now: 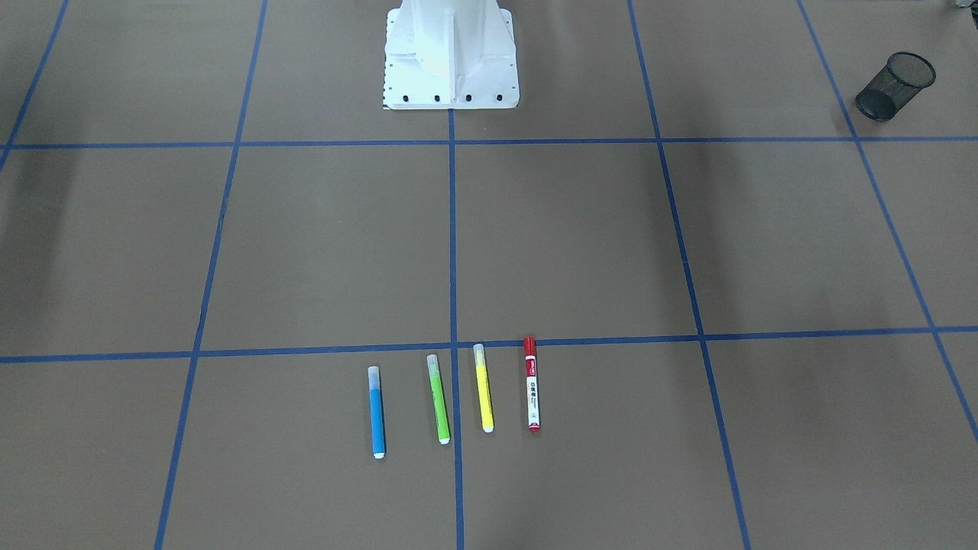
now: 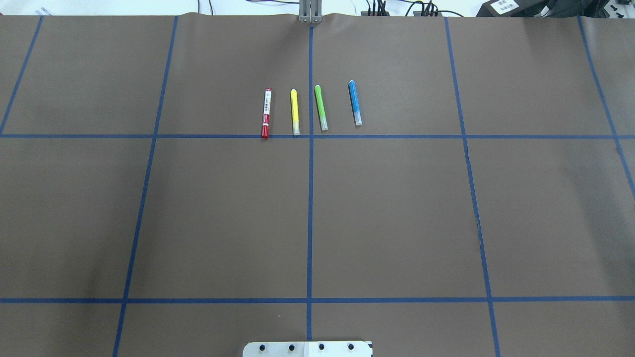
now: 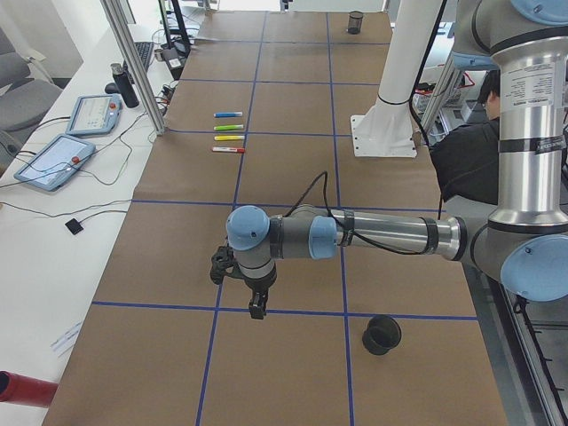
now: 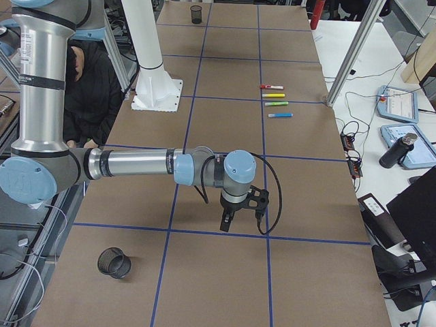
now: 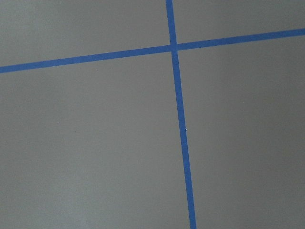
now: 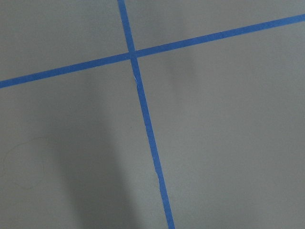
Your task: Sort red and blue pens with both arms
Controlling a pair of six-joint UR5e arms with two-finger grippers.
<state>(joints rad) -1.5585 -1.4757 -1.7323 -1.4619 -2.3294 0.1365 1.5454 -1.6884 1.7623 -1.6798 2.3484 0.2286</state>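
Four pens lie side by side on the brown paper at the far middle of the table. The red pen (image 2: 266,113) (image 1: 532,384) has a red cap and a white printed barrel. The blue pen (image 2: 354,102) (image 1: 376,412) is at the other end of the row. Only the side views show the grippers. My left gripper (image 3: 256,309) hangs over a blue tape line near the table's left end, far from the pens. My right gripper (image 4: 225,223) hangs the same way near the right end. I cannot tell whether either is open or shut. Both wrist views hold only paper and tape.
A yellow pen (image 2: 294,112) and a green pen (image 2: 321,107) lie between the red and blue ones. A black mesh cup (image 3: 382,335) (image 1: 895,85) stands near the left end, another cup (image 4: 114,262) near the right end. The white pedestal (image 1: 451,61) stands mid-table. A seated person (image 3: 461,151) is behind it.
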